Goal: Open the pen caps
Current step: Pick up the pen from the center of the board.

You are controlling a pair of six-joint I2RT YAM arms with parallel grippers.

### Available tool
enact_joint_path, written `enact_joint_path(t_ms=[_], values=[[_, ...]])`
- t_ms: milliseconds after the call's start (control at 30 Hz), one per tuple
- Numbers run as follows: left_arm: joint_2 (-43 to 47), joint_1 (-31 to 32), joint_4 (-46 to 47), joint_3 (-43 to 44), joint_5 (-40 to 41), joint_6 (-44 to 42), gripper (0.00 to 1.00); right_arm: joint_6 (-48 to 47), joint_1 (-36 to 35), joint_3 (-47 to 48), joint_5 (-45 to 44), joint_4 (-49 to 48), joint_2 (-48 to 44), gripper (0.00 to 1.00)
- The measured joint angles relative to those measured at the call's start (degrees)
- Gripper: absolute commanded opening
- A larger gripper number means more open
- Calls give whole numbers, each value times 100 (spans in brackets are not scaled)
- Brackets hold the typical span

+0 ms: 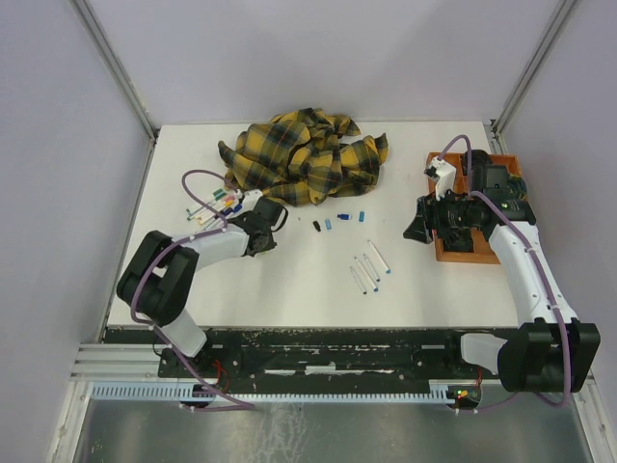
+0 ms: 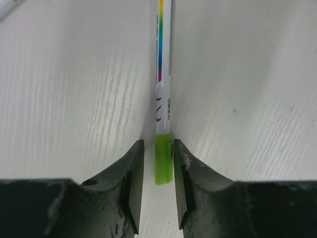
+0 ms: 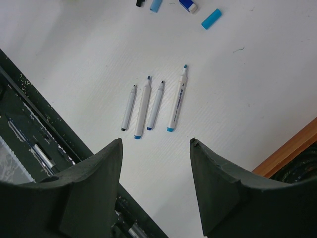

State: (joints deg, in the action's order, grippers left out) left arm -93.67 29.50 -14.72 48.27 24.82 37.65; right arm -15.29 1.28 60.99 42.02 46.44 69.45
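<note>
Cloth [image 1: 304,159]: yellow-and-black plaid.
Table [image 1: 289,289]: white.
Striped pen [image 2: 165,74]: white barrel, rainbow stripe along its length, black print.
Its cap [image 2: 164,161]: lime green.
Four pens [image 3: 143,107]: white, with blue and black tips.
Loose caps [image 3: 211,19]: light blue, dark blue, black.
Tray [image 1: 463,256]: orange-brown.

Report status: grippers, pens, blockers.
Left gripper open, straddling green cap of a white pen, not clamped. Right gripper open, empty, facing four uncapped pens. Plaid cloth nearby, not on the cap.
</note>
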Motion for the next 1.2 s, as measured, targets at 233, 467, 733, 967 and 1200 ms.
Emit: enact_joint_path(t_ms=[233,467,733,967,1200], values=[[-310,15,-37,295,155,-59,19,0,2,0,4,0,0,65],[-214,208,-225,269,153,-103,34,0,2,0,136,4,42,65],[39,289,-431,70,-9,-114,26,0,2,0,175,48,79,65],[39,302,-402,52,7,-153,3,-2,2,0,197,87,79,66],[101,501,-376,4,-44,-417,3,-413,2,0,785,262,52,68]])
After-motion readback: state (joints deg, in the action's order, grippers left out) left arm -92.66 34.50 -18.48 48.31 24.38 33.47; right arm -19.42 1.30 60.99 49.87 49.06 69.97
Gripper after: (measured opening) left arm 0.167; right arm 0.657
